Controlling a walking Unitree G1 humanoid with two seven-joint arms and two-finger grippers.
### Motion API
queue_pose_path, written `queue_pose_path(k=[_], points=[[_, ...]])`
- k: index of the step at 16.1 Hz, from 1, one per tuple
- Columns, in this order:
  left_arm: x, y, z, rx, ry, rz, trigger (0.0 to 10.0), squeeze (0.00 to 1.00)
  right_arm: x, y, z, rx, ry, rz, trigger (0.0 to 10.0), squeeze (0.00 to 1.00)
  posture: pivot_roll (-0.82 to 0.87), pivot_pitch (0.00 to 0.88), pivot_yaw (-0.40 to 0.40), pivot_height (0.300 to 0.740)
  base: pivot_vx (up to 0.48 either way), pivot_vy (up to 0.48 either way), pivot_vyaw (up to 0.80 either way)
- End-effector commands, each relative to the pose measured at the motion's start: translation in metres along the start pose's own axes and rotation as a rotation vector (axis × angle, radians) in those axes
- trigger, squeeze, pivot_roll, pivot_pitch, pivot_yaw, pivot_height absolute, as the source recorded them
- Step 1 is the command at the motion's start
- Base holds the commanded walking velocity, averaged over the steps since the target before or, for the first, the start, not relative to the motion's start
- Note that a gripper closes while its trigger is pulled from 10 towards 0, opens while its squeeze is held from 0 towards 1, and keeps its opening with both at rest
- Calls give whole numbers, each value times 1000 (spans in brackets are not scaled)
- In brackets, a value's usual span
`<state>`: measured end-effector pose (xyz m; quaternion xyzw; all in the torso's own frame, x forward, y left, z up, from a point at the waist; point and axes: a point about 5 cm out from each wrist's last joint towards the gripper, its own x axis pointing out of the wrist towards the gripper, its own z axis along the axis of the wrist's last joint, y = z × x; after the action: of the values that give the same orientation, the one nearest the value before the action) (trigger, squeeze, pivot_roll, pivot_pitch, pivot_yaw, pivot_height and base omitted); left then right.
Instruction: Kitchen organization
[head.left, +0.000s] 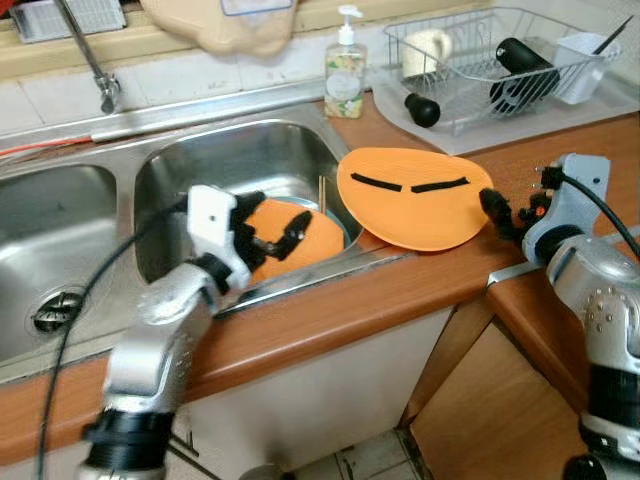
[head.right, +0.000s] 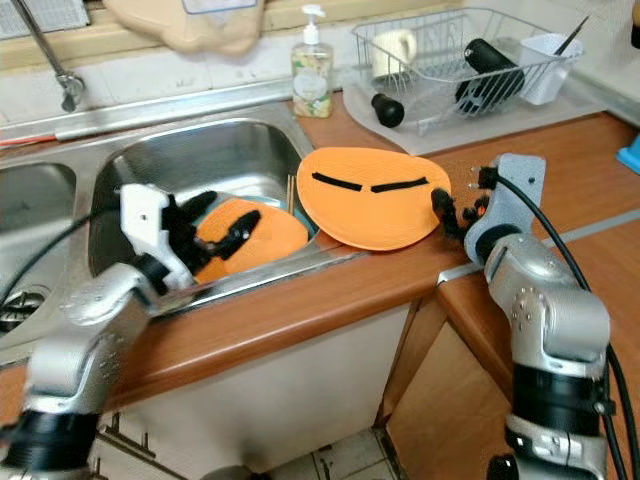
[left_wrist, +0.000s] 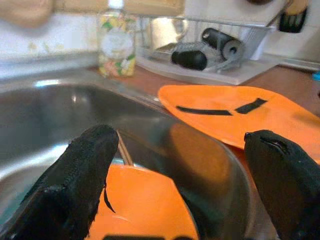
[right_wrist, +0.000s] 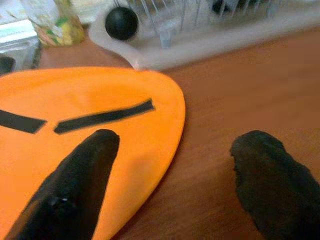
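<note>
An orange plate (head.left: 415, 200) with two black strips lies on the wooden counter, its left edge hanging over the sink rim. A second orange plate (head.left: 312, 240) rests inside the right sink basin (head.left: 240, 160). My left gripper (head.left: 275, 225) hovers open just over the sink plate, with nothing between its fingers (left_wrist: 75, 175). At the right edge of the counter plate my right gripper (head.left: 497, 212) is open; one finger (right_wrist: 80, 170) is over the plate's rim and the other finger (right_wrist: 270, 170) is over bare counter.
A soap bottle (head.left: 345, 70) stands behind the sink. A wire dish rack (head.left: 590, 55) with a cup and dark utensils sits at the back right. The tap (head.left: 95, 60) and a second basin (head.left: 50, 230) are to the left. Two thin sticks lean in the sink.
</note>
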<state>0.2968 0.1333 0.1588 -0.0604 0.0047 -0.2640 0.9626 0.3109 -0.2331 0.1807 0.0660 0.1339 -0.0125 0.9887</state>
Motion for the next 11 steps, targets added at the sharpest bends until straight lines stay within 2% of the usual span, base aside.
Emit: queue_pose_path(k=[1, 2, 3, 4, 5, 6, 7, 8, 11], points=[[6, 4, -2, -30, 34, 26, 10000, 1000, 4, -1, 1, 29, 20, 5, 10000, 1000, -33, 0, 74, 740, 0, 0, 0], [16, 4, -2, -84, 51, 26, 10000, 1000, 6, 1, 0, 61, 33, 19, 10000, 827, -36, 0, 74, 740, 0, 0, 0], [28, 3, 0, -150, 58, 15, 10000, 1000, 8, 3, -1, 87, 50, 39, 10000, 78, -38, 0, 76, 740, 0, 0, 0], [34, 3, 1, -197, 68, 4, 10000, 1000, 9, 4, -4, 90, 70, 48, 10000, 0, -42, 0, 83, 740, 0, 0, 0], [42, 3, 1, -255, 73, -13, 10000, 1000, 10, 7, -8, 103, 92, 68, 10000, 0, -43, 0, 87, 740, 0, 0, 0], [51, 2, 1, -341, 79, -28, 10000, 910, 11, 12, -11, 124, 101, 98, 10000, 0, -43, 0, 91, 740, 0, 0, 0], [55, 0, 1, -394, 78, -48, 10000, 278, 11, 15, -11, 134, 102, 112, 10000, 0, -44, 0, 92, 740, 0, 0, 0], [65, -3, 0, -502, 85, -76, 10000, 0, 12, 23, -11, 146, 109, 149, 10000, 0, -44, 0, 92, 740, 0, 0, 0], [75, -5, -13, -524, 163, -69, 10000, 0, 12, 35, -13, 134, 123, 203, 10000, 0, -51, 0, 104, 740, 0, 0, 0]])
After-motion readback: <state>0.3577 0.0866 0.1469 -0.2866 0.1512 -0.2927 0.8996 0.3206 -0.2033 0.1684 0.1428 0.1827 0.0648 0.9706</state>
